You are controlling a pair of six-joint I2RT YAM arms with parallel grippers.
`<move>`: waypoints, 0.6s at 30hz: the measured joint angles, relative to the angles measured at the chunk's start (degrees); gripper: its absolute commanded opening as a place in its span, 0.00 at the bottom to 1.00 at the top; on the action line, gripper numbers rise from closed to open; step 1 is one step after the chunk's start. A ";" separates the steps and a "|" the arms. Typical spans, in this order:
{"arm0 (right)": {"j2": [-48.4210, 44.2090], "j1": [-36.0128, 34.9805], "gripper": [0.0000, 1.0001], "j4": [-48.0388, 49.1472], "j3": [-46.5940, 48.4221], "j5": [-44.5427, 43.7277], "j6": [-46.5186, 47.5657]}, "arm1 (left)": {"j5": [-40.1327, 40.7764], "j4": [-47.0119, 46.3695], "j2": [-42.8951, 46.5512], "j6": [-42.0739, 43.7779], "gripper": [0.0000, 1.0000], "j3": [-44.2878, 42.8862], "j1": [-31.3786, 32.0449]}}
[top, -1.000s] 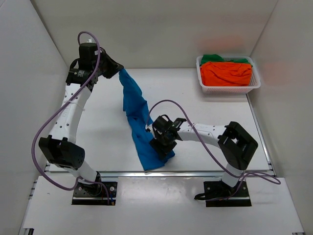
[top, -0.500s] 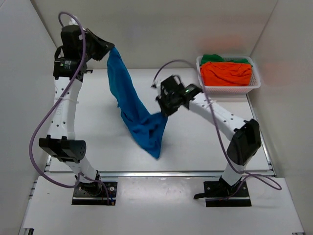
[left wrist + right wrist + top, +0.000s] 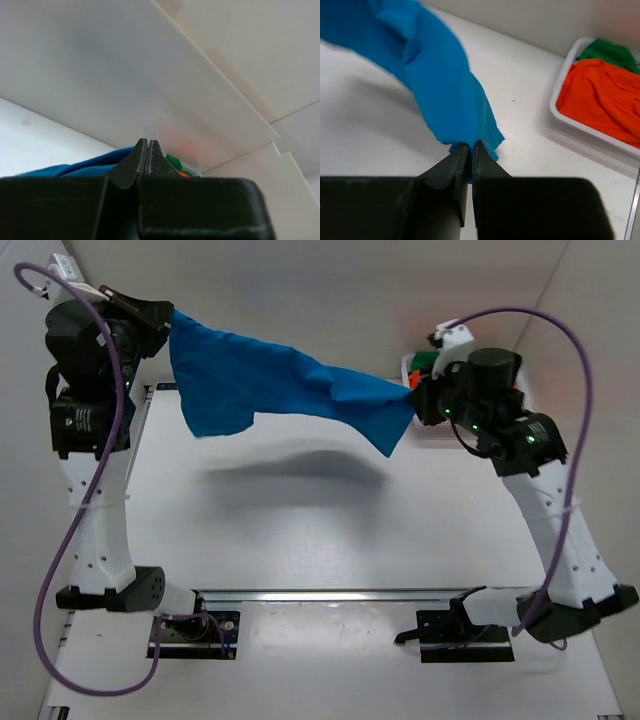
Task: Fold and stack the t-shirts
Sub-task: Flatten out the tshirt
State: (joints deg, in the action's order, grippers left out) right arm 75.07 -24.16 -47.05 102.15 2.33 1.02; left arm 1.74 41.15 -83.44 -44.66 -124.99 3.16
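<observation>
Up above the table [image 3: 300,540], between the two raised arms, the bright blue t-shirt [image 3: 270,380] hangs stretched out like a banner, clear of the surface, with its shadow lying underneath. The right gripper [image 3: 471,146] has its jaws pressed together on a bunched edge of the blue cloth. In the wrist view the cloth fans out from the fingertips and runs off to the upper left. At the other end of the shirt, the left gripper [image 3: 165,318] sits high up with its jaws brought tight together, pinching the opposite corner. In its own wrist view, blue fabric shows just beside and below the tips. A loose flap droops below and a little inward of the left gripper, and a smaller one hangs just beneath the right gripper. Beyond the right gripper's fingertips and off to their right, the white basket [image 3: 559,95] stands on the table near the back wall. The orange t-shirt [image 3: 600,95] is heaped inside it, and the green t-shirt [image 3: 612,52] lies behind the orange one at the basket's far side. Seen from overhead, the right gripper sits in front of the basket and hides most of it.
</observation>
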 measured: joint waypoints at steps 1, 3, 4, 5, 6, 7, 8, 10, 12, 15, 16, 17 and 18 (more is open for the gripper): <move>-1.97 0.98 0.00 0.11 -0.52 0.11 -0.35 | 1.16 0.15 1.55 0.57 0.00 0.39 0.48; -5.49 3.98 0.00 0.15 -1.31 1.05 -1.38 | 3.54 0.57 5.49 1.64 0.00 2.21 1.55; -6.91 5.77 0.00 0.15 -1.42 1.73 -1.92 | 4.74 1.18 7.61 2.03 0.00 3.17 2.03; -8.13 8.04 0.00 0.11 -1.42 2.86 -2.40 | 5.84 1.88 9.29 2.34 0.00 3.65 2.29; -9.03 9.92 0.00 0.02 -1.33 4.02 -2.75 | 6.95 2.89 10.78 2.62 0.00 3.76 2.43; -9.73 11.74 0.00 -0.11 -1.07 5.31 -3.08 | 7.87 3.54 11.91 2.75 0.00 3.76 2.54; -10.08 14.12 0.00 -0.15 -0.63 6.95 -3.39 | 8.79 4.24 12.96 2.86 0.00 3.76 2.71; -10.12 17.92 0.00 0.09 0.31 10.56 -3.85 | 9.79 4.68 14.43 2.62 0.00 4.50 2.91; -9.29 19.67 0.00 0.55 0.35 12.85 -4.17 | 9.81 4.37 15.58 1.60 0.00 7.26 2.82; -7.10 18.25 0.00 2.08 -1.92 14.97 -4.37 | 8.68 3.04 14.99 -1.11 0.00 14.01 2.67; -6.23 17.22 0.00 2.78 -3.52 15.45 -4.42 | 8.15 2.86 13.79 -1.95 0.00 16.15 2.73; -5.14 16.22 0.00 3.48 -5.38 15.96 -4.46 | 7.78 2.32 11.80 -2.86 0.00 18.75 2.99; -3.61 15.28 0.00 4.00 -7.26 16.37 -4.48 | 7.61 1.90 9.68 -3.56 0.00 20.90 3.23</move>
State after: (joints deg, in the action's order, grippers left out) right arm 71.46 -8.88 -43.05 94.89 18.70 -3.46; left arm 9.34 43.05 -73.76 -48.23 -104.09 6.39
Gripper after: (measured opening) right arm 0.020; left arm 0.028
